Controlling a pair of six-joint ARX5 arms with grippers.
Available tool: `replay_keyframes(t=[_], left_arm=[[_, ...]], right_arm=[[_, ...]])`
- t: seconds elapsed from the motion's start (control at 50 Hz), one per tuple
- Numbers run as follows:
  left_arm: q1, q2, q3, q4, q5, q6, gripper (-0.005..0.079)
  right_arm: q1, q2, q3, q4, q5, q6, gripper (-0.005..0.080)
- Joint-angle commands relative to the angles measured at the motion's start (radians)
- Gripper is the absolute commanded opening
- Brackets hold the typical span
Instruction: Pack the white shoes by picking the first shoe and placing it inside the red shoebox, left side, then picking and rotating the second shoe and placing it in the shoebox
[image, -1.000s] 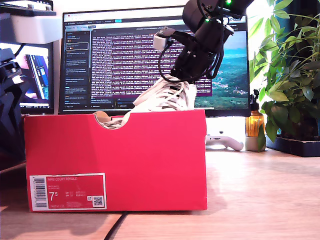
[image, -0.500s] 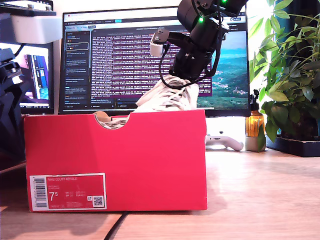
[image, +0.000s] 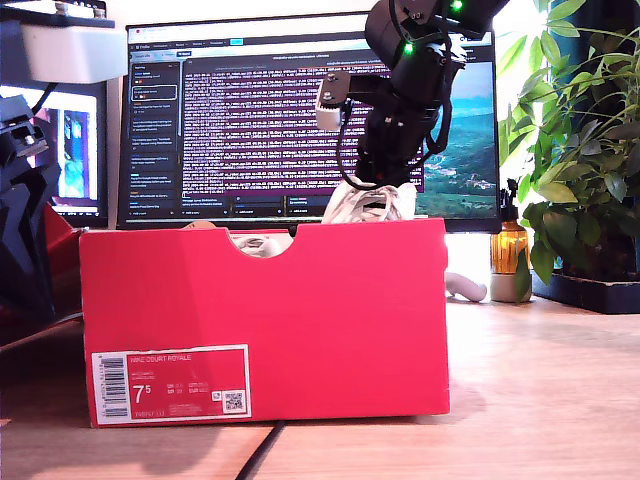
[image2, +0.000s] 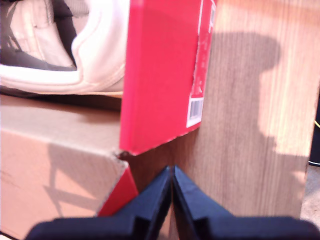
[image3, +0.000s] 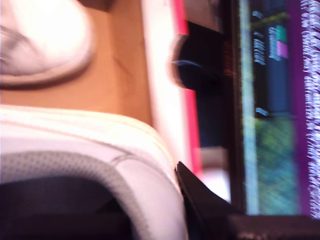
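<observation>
The red shoebox (image: 300, 300), with a notch in its top edge and a "7.5" label (image: 170, 383), stands on the wooden table. One of the white shoes (image: 372, 205) hangs partly below the box's rim. My second gripper (image: 378, 180) is shut on its heel collar (image3: 130, 180), with one black finger (image3: 197, 197) showing beside it. The other white shoe (image3: 40, 45) lies on the box's brown floor and shows through the notch (image: 262, 243). My first gripper (image2: 172, 172) is shut on nothing, just outside a corner of the red shoebox (image2: 160, 75), where a shoe (image2: 75, 45) lies inside.
A large monitor (image: 250, 120) stands behind the box. At the exterior view's right are leafy plants (image: 580, 150), an amber bottle (image: 508, 250) and a white controller (image: 462, 287). Dark equipment (image: 25, 230) fills the exterior view's left edge. A black cable (image: 265, 455) runs under the box.
The shoebox has slid toward the exterior view's right. My second gripper has turned more upright and lowered the shoe, which now sits deeper behind the box's rim.
</observation>
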Motion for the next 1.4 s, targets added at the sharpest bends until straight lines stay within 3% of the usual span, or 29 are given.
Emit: replay_keyframes(t=[0.0, 0.28, 0.42, 0.48, 0.8, 0.98, 1.12, 1.22, 1.38], left_arm=[[0.002, 0.010, 0.005, 0.011, -0.002, -0.005, -0.0019], [0.002, 0.010, 0.005, 0.011, -0.002, -0.005, -0.0019], [0.002, 0.010, 0.005, 0.011, -0.002, -0.005, -0.0019], [0.002, 0.010, 0.005, 0.011, -0.002, -0.005, -0.0019], [0.002, 0.010, 0.005, 0.011, -0.002, -0.005, -0.0019], [0.002, 0.010, 0.005, 0.011, 0.008, -0.005, -0.0019], [0.002, 0.010, 0.005, 0.012, 0.044, -0.004, -0.0019], [0.002, 0.010, 0.005, 0.018, 0.074, -0.004, -0.0019], [0.002, 0.010, 0.005, 0.008, 0.073, -0.027, -0.0019]], right_arm=[[0.026, -0.014, 0.003, -0.017, -0.017, 0.019, -0.0011], [0.057, -0.014, 0.003, -0.055, -0.012, 0.020, 0.0022], [0.056, -0.014, 0.003, -0.053, -0.002, 0.050, 0.0212], [0.057, -0.014, 0.003, -0.046, 0.022, 0.052, 0.0254], [0.066, -0.018, 0.006, -0.037, 0.082, 0.068, 0.0258], [0.092, -0.018, 0.051, -0.050, 0.175, 0.108, 0.0224], [0.120, -0.027, 0.116, -0.109, 0.201, 0.196, -0.0022], [0.141, -0.035, 0.164, -0.148, 0.205, 0.253, -0.0013], [0.169, -0.040, 0.250, -0.253, 0.243, 0.541, -0.0013]])
